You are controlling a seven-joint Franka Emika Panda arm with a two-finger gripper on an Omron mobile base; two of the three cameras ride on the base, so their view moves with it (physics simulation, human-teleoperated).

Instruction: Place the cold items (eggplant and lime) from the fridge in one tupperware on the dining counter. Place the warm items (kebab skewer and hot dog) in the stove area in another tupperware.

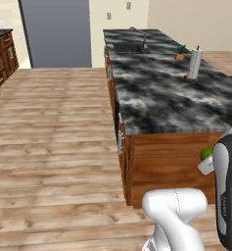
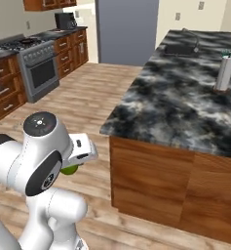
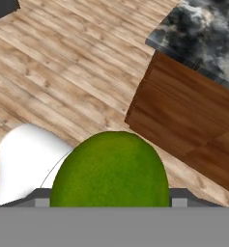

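Here: tool (image 3: 110,205) clamped on lime (image 3: 110,171); marbled dining counter (image 2: 175,102) ahead, wood floor (image 1: 54,147).

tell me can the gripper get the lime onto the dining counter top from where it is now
Probably not yet: the gripper holds the lime in front of the wood base, short of the dining counter top's edge; it must move over there first.

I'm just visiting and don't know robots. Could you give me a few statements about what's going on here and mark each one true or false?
1. The end effector holds the small round yellow-green lime. True.
2. The lime rests on the glossy black-and-white marbled dining counter. False: it is off the counter, over the wood floor.
3. A pale upright cylinder stands on the counter. True.
4. The grey steel stove with its black oven window has its oven door hanging open. False: the door is closed.
5. A sink is set into the counter's far end. True.
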